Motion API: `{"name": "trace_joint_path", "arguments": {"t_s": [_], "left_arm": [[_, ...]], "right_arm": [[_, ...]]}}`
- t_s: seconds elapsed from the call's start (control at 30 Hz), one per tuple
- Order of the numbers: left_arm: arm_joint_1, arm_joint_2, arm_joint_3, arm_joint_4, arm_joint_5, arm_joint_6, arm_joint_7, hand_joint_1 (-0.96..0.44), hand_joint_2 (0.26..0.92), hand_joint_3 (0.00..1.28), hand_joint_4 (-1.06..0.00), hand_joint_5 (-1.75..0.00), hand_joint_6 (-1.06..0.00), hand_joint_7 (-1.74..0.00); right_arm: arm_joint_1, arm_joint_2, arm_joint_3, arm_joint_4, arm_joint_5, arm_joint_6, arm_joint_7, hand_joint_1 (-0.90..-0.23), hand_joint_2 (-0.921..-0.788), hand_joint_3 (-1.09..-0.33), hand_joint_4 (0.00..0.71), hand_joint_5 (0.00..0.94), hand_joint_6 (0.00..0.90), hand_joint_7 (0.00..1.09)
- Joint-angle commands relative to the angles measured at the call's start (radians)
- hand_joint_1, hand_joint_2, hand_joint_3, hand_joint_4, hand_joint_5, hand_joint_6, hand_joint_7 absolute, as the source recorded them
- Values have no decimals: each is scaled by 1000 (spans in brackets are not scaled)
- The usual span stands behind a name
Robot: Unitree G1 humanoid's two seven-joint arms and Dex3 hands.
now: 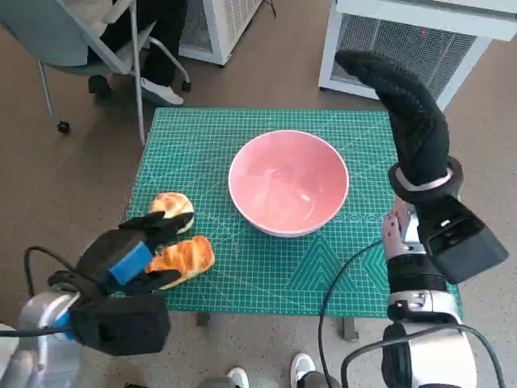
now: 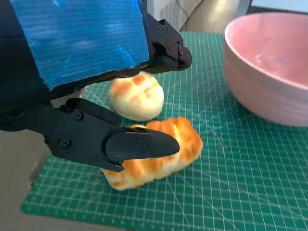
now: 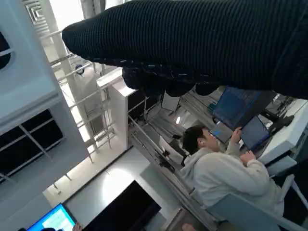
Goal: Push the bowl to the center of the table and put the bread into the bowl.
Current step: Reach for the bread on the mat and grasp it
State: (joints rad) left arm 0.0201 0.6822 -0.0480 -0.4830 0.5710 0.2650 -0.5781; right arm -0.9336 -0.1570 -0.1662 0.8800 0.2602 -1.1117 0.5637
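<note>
Bowl [image 1: 288, 183]: pink, approx. counter [image 1: 242, 279] centre. Long bread [image 1: 184, 257] beside bowl, w/ round bun [image 1: 171, 207] just beyond. Left hand [image 1: 129, 255]: fingers open above long bread, not clamped. Right hand [image 1: 404, 105]: raised, holds nothing. Risk: loaf slips or bun gets nudged.

bread loaf [image 2: 159, 154] half behind fingers [image 2: 139, 144]

- The pink bowl [image 1: 288, 183] looks like smooth, glossy plastic or ceramic.
- Beside the bowl, the cutting mat [image 1: 242, 267] is matt green, printed with pale grid lines.
- The long bread [image 2: 159, 151] has a shiny golden crust; the round bun [image 2: 136, 95] is paler and smooth.
- The left hand [image 1: 133, 257] is hard black plastic with ribbed blue tape.
- The right hand [image 1: 408, 109] wears a matt knitted glove.
</note>
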Motion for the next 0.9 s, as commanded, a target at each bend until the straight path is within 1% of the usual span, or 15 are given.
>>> {"name": "trace_joint_path", "arguments": {"t_s": [0.03, 0.33, 0.57, 0.73, 0.9], "left_arm": [[-7, -8, -15, 22, 15, 13, 8, -622, 921, 248, -334, -18, -359, -34], [-9, -35, -50, 84, 21, 4, 36, -614, 921, 250, -365, -24, -361, -29], [-11, -57, -79, 154, 26, -11, 78, -605, 921, 250, -389, -29, -364, -27], [-13, -72, -94, 204, 34, -16, 112, -586, 921, 245, -414, -34, -381, -33], [-14, -84, -105, 245, 39, -19, 149, -530, 921, 219, -465, -46, -423, -50]], "right_arm": [[28, -3, 8, -1, -20, 5, -17, -580, -921, -748, 249, 0, 293, 121], [38, -3, 13, -7, -27, 9, -37, -570, -921, -751, 249, 0, 290, 128], [42, 0, 15, -12, -23, 17, -43, -563, -921, -751, 250, 0, 284, 132], [46, 1, 17, -20, -20, 23, -45, -559, -921, -751, 250, 0, 281, 135], [52, 3, 16, -24, -20, 20, -47, -566, -921, -750, 250, 0, 278, 138]]}}
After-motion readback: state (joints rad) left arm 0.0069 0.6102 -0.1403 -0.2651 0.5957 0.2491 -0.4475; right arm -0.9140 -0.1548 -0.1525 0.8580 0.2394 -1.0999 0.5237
